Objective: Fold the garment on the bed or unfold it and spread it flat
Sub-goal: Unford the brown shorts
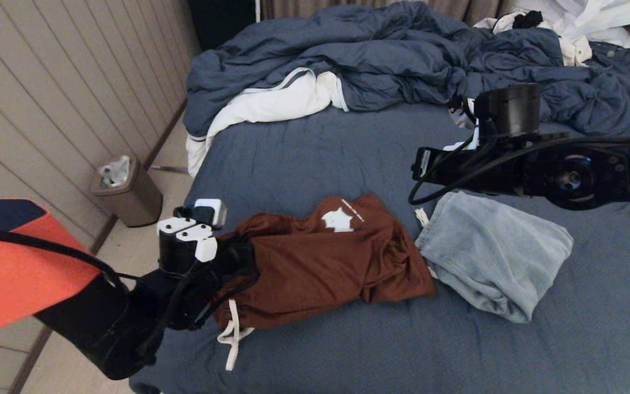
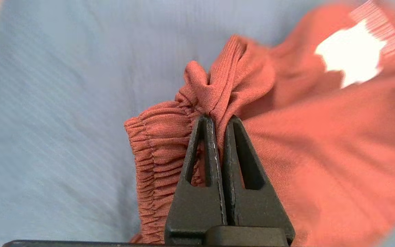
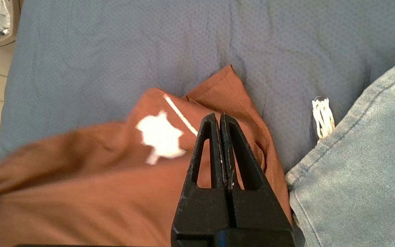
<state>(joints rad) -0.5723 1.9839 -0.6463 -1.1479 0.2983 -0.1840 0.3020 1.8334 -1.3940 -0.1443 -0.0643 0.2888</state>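
From the head view, the rust-brown shorts (image 1: 326,257) lie rumpled near the front of the bed (image 1: 315,153), just beside folded pale-blue shorts (image 1: 493,254); the left gripper (image 1: 222,257) sits at their waistband end, while the right arm hangs above the sheet with its gripper hidden here; the duvet (image 1: 402,60) is heaped at the far end. In the left wrist view, the fingers (image 2: 206,144) are clenched on a bunched fold of the ribbed waistband (image 2: 156,137). In the right wrist view, the right gripper (image 3: 219,118) is pressed closed, grasping nothing, above the printed leg. The fabric looks light, limp and slippery; the elastic waistband and hem corners seem the surest holds.
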